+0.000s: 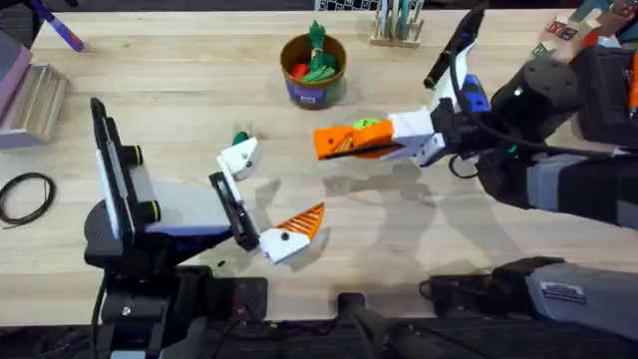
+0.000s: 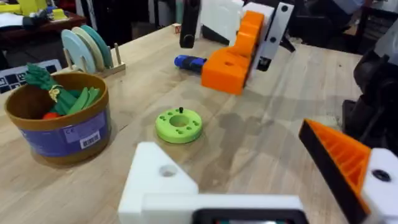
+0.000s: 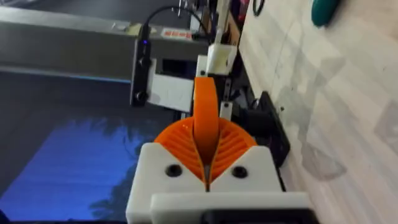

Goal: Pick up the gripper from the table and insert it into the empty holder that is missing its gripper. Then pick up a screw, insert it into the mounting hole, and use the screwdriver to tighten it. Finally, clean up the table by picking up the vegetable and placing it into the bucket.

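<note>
Above the worktop, right pincer clamped shut on the gripper, left pincer spread open, bucket label unreadable, green disc half hidden.

vegetable seemingly on table

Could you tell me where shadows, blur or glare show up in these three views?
Overhead: soft shadows on the table under the right hand. Left wrist: the near holder is blurred, the bucket sharper. Right wrist: a blue glow lights the dark area behind the orange pads.
</note>
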Available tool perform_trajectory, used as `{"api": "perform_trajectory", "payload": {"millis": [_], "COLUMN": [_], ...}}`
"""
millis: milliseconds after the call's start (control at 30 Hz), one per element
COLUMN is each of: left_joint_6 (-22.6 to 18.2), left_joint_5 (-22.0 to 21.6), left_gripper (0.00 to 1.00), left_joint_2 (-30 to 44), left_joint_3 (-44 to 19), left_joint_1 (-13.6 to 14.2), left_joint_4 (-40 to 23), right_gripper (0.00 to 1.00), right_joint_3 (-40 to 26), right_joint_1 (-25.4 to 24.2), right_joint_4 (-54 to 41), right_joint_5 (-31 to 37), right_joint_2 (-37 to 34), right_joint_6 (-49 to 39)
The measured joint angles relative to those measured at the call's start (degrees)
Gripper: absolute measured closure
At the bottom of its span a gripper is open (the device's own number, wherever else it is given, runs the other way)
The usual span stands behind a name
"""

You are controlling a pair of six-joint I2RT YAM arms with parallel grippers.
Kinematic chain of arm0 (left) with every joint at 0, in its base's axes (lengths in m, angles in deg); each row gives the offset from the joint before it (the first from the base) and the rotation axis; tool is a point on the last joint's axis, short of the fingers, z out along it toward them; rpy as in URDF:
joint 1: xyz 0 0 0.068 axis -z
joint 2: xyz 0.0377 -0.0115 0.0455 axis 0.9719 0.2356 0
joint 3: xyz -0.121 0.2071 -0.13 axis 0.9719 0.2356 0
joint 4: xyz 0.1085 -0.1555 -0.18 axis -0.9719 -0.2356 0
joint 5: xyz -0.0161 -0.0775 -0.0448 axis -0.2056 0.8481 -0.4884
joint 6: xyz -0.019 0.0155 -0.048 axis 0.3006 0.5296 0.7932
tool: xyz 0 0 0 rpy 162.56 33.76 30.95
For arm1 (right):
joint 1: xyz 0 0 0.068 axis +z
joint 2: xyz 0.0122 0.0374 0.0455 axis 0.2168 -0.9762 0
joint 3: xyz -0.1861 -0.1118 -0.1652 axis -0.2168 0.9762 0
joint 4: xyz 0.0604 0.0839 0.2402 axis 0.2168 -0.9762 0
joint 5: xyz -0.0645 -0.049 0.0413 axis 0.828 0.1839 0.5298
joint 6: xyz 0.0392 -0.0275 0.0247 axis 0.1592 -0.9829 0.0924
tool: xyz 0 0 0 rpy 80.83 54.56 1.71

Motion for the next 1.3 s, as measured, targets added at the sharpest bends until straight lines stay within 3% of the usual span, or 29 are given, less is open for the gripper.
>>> {"api": "perform_trajectory", "payload": {"millis": [233, 467, 767, 1300], "left_joint_6": [0.00, 0.00, 0.02, 0.00], "left_joint_5": [0.00, 0.00, 0.00, 0.02], "left_gripper": [0.015, 0.014, 0.015, 0.015], "left_joint_2": [0.00, 0.00, 0.00, 0.00], "left_joint_3": [0.00, 0.00, 0.00, 0.00], "left_joint_1": [0.00, 0.00, 0.00, 0.00], "left_joint_4": [0.00, 0.00, 0.00, 0.00], "right_gripper": [0.993, 0.993, 0.993, 0.993], "right_joint_3": [-1.16, -8.49, -14.74, -20.25], "right_joint_1": [0.15, 4.23, 8.92, 14.80], "right_joint_4": [0.13, 0.15, 0.13, 0.13], "right_joint_5": [-4.42, -8.16, -8.44, -8.44], "right_joint_2": [-1.43, -9.45, -18.57, -25.10], "right_joint_6": [0.85, 0.89, 0.00, -1.32]}}
